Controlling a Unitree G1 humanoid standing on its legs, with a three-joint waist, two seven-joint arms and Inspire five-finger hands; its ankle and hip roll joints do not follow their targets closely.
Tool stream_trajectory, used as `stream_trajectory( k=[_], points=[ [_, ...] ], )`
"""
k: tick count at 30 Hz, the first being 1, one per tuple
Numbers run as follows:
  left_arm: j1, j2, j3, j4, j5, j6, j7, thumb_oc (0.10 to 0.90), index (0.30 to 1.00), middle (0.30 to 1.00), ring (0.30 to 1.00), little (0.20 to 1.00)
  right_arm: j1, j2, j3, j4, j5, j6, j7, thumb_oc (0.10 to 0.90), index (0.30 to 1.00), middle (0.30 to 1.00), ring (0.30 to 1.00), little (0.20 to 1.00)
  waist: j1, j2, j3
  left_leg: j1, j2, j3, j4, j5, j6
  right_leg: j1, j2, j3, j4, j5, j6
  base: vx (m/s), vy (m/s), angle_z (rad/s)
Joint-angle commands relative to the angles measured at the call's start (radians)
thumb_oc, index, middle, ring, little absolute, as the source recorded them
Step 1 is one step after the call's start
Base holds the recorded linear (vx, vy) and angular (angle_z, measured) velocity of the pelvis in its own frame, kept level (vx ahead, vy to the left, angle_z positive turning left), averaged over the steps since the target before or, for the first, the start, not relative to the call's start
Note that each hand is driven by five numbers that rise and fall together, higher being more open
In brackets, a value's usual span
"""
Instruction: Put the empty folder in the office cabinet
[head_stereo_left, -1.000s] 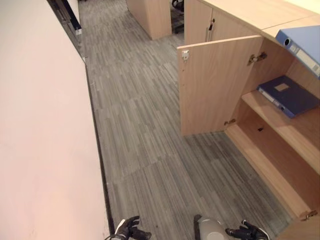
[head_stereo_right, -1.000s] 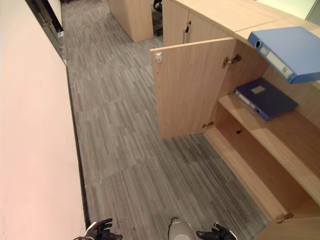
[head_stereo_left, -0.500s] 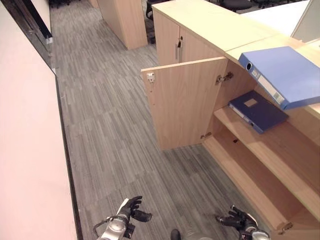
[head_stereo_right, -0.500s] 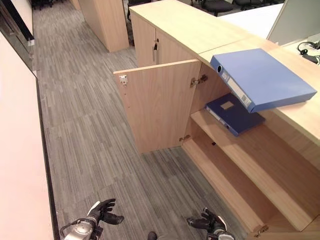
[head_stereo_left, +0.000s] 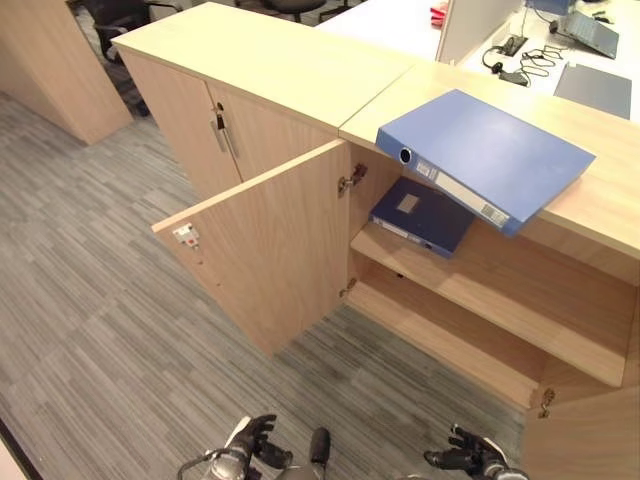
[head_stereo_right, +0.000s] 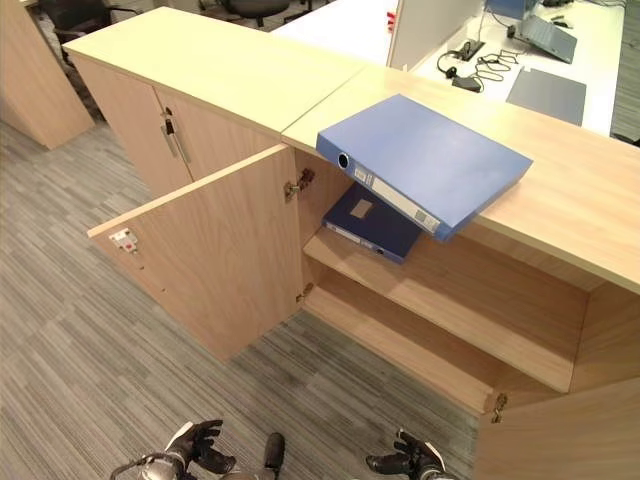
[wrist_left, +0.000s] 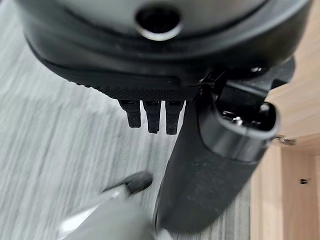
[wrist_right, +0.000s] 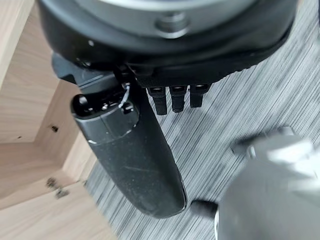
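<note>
- The light blue folder (head_stereo_right: 425, 160) lies flat on top of the cabinet (head_stereo_right: 560, 190), one corner sticking out over the edge. It is not inside yet.
- Both hands hang low and hold nothing: left hand (head_stereo_left: 255, 440) and right hand (head_stereo_left: 465, 458), fingers loose.
- The cabinet door (head_stereo_left: 265, 245) stands wide open.
- A dark blue folder (head_stereo_left: 420, 215) already lies on the upper shelf (head_stereo_right: 450, 310), with room beside it.

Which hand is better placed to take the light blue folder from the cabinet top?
Probably the right hand: the light blue folder lies on the robot's right. The left hand hangs further away. Both are low and hold nothing.
</note>
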Motion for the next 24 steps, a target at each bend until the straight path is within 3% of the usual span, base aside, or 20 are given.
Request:
stream_trajectory(
  k=[1,4,5,6,7,9,10,11,14,18,21,24],
  points=[
    [0.059,0.061,0.021,-0.039,-0.025,-0.009,0.036,0.8,0.9,0.9,0.9,0.9,-0.047,-0.01,-0.016,-0.067,-0.013,-0.037,-0.002,0.8,0.9,0.9,0.9,0.9,0.037,0.008,-0.022,0.044,0.082,0.088,0.005,-0.143,-0.103,-0.066,-0.026,-0.214,0.206,0.088,0.047,0.08,0.153,-1.24],
    [0.068,0.061,0.026,-0.04,-0.033,-0.011,0.034,0.8,0.9,0.9,0.9,0.9,-0.054,-0.01,-0.035,-0.062,-0.017,-0.042,-0.013,0.8,0.9,0.9,0.9,0.9,0.037,0.034,-0.004,0.083,0.099,0.163,0.001,-0.162,-0.088,-0.148,-0.078,-0.397,0.323,0.135,0.059,0.02,0.161,-1.12],
    [0.074,0.061,0.028,-0.041,-0.033,-0.012,0.032,0.8,0.9,0.9,0.9,0.9,-0.051,-0.008,-0.041,-0.059,-0.018,-0.043,-0.016,0.8,0.9,0.9,0.9,0.9,0.036,0.039,-0.003,0.094,0.102,0.184,-0.001,-0.17,-0.085,-0.168,-0.087,-0.425,0.352,0.143,0.06,0.06,0.133,-1.09],
    [0.082,0.062,0.038,-0.042,-0.035,-0.013,0.029,0.8,0.9,0.9,0.9,0.9,-0.05,-0.009,-0.062,-0.046,-0.01,-0.044,-0.028,0.8,0.9,0.9,0.9,0.9,0.031,0.038,-0.002,0.118,0.102,0.229,-0.005,-0.191,-0.092,-0.185,-0.116,-0.477,0.299,0.135,0.049,0.07,0.074,-1.07],
    [0.082,0.062,0.038,-0.042,-0.035,-0.013,0.029,0.8,0.9,0.9,0.9,0.9,-0.05,-0.009,-0.062,-0.046,-0.01,-0.044,-0.028,0.8,0.9,0.9,0.9,0.9,0.033,0.039,-0.001,0.12,0.103,0.23,-0.005,-0.192,-0.092,-0.184,-0.114,-0.476,0.298,0.135,0.049,0.09,-0.014,-0.85],
    [0.08,0.067,0.048,-0.04,-0.038,-0.012,0.032,0.8,0.9,0.9,0.9,0.9,-0.053,-0.014,-0.084,-0.022,0.005,-0.046,-0.041,0.8,0.9,0.9,0.9,0.9,0.024,0.029,-0.003,0.133,0.107,0.26,-0.005,-0.21,-0.109,-0.194,-0.145,-0.513,0.15,0.141,0.029,0.09,-0.099,-0.46],
    [0.08,0.067,0.048,-0.04,-0.038,-0.012,0.032,0.8,0.9,0.9,0.9,0.9,-0.053,-0.014,-0.084,-0.021,0.006,-0.046,-0.041,0.8,0.9,0.9,0.9,0.9,0.026,0.031,-0.002,0.135,0.11,0.261,-0.005,-0.211,-0.109,-0.189,-0.141,-0.514,0.143,0.144,0.029,0.16,-0.159,-0.48],
    [0.079,0.066,0.059,-0.029,-0.039,-0.01,0.034,0.8,0.9,0.9,0.9,0.9,-0.061,-0.019,-0.105,0.012,0.017,-0.042,-0.051,0.8,0.9,0.9,0.9,0.9,0.017,0.024,-0.003,0.153,0.113,0.277,-0.005,-0.233,-0.122,-0.21,-0.175,-0.539,0.01,0.199,0.041,0.17,-0.149,-0.5],
    [0.081,0.064,0.076,-0.009,-0.029,-0.011,0.037,0.8,0.9,0.9,0.9,0.9,-0.057,-0.021,-0.137,0.05,0.013,-0.033,-0.058,0.8,0.9,0.9,0.9,0.9,-0.003,0.021,0.001,0.191,0.123,0.307,-0.005,-0.261,-0.142,-0.242,-0.24,-0.561,-0.097,0.278,0.075,0.17,-0.128,-0.55],
    [0.088,0.071,0.089,-0.001,-0.02,-0.013,0.036,0.8,0.9,0.9,0.9,0.9,-0.026,-0.028,-0.178,0.077,0.015,-0.023,-0.059,0.8,0.9,0.9,0.9,0.9,-0.028,0.013,0.004,0.259,0.134,0.322,-0.005,-0.293,-0.162,-0.274,-0.281,-0.558,-0.157,0.326,0.098,0.28,-0.159,-0.34],
    [0.098,0.068,0.087,0.008,-0.004,-0.02,0.034,0.8,0.9,0.9,0.9,0.9,0.01,-0.034,-0.196,0.101,0.022,-0.02,-0.053,0.8,0.9,0.9,0.9,0.9,-0.04,-0.005,-0.02,0.304,0.118,0.313,-0.003,-0.32,-0.175,-0.228,-0.282,-0.543,-0.187,0.354,0.102,0.26,-0.151,-0.33],
    [0.097,0.059,0.087,0.018,-0.011,-0.019,0.039,0.8,0.9,0.9,0.9,0.9,0.031,-0.044,-0.203,0.123,0.025,-0.017,-0.048,0.8,0.9,0.9,0.9,0.9,-0.054,0.006,-0.029,0.317,0.156,0.283,0.003,-0.318,-0.198,-0.219,-0.262,-0.517,-0.162,0.357,0.092,0.22,-0.226,-0.05]
  ],
)
